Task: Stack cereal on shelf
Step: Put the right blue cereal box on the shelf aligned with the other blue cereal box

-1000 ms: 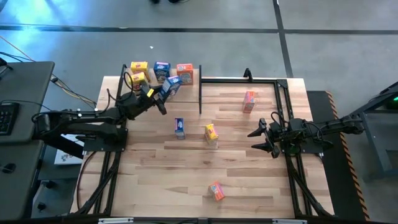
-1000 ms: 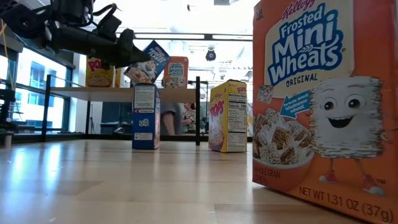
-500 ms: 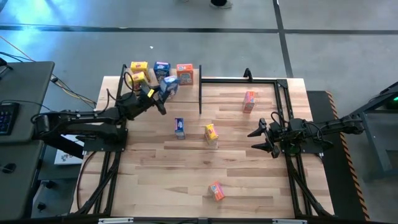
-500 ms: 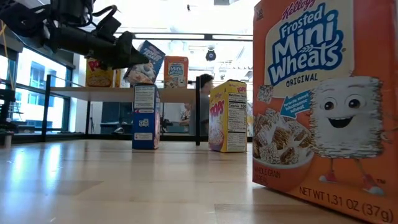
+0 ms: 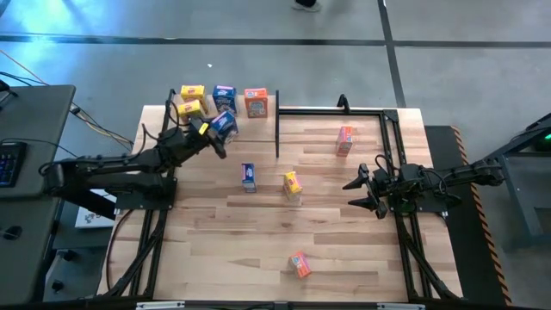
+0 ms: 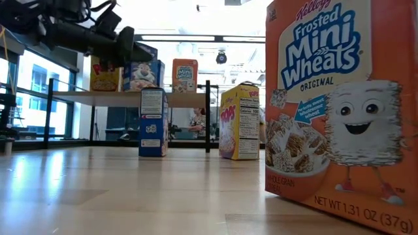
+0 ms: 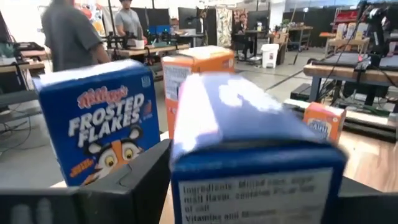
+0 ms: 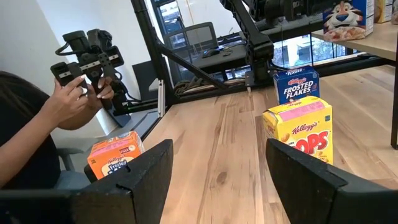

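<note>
Plainly a light job: small cardboard cartons, stiff along the edges but easy to dent on the broad printed faces, and smooth enough to slide under a lazy pinch.

Left gripper (image 5: pixel 214 135) out over the shelf (image 6: pixel 78 97), at about 10 o'clock on the table (image 5: pixel 344 241), set around a blue cereal box (image 5: pixel 225 121). Stands upright on the plank in the low view, at the shelf's 6 o'clock side. Cannot tell whether clamped or already let go; from the wrist, only the carton's narrow panel filling the gap.

On the shelf besides: two yellow boxes (image 5: pixel 192 93), another blue box (image 5: pixel 224 93) and an orange box (image 5: pixel 255 102), ranged toward 12 o'clock.

Waiting on the table: a blue carton (image 5: pixel 248 176) and a yellow carton (image 5: pixel 293 184) near the middle, an orange carton (image 5: pixel 345 139) at 1 o'clock, and another orange one (image 5: pixel 300 264) at 6 o'clock.

Right gripper (image 5: pixel 362 189) parked at 3 o'clock, spread wide, nothing in it.

Best taken across the two narrow sides, midway up or a little above, where the folds stiffen the card. Squeeze gently; set down flat, since tall and tippy.
</note>
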{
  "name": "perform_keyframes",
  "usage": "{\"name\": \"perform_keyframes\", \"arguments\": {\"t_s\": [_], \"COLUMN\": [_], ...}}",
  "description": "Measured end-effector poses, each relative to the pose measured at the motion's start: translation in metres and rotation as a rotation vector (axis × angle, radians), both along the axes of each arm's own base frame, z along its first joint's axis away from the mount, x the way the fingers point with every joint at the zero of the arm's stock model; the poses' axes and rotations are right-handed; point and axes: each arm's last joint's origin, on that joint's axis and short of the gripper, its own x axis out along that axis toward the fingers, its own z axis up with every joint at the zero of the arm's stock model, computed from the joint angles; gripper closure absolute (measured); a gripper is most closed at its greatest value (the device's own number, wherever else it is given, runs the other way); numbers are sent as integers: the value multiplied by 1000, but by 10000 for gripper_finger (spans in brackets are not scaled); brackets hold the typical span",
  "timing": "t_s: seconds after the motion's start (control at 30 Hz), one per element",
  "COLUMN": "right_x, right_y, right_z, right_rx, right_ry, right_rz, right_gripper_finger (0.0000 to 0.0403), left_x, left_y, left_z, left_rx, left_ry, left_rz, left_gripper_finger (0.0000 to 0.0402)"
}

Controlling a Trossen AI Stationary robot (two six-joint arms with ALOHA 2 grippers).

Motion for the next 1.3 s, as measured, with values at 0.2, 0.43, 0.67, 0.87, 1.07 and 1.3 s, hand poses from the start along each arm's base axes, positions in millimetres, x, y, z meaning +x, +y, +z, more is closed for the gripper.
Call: {"name": "perform_keyframes", "arguments": {"t_s": [0.2,0.43,0.67,0.87,1.07,1.3], "right_x": [0,0,0,0,0,0], "right_y": [0,0,0,0,0,0], "right_z": [0,0,0,0,0,-1], "right_rx": [0,0,0,0,0,-1], "right_ry": [0,0,0,1,1,6], "right_rz": [0,0,0,0,0,0], "right_gripper_finger": [153,153,153,153,153,153], "left_x": [-5,-11,-19,-26,-29,-23], "left_y": [-6,-13,-16,-21,-33,-55], "left_z": [9,18,31,41,47,46], "left_rx": [45,95,157,193,223,293], "left_ry": [-31,-67,-142,-225,-264,-219], "left_rz": [-13,-9,-3,-29,-147,-296], "left_gripper_finger": [171,171,171,171,171,171]}}
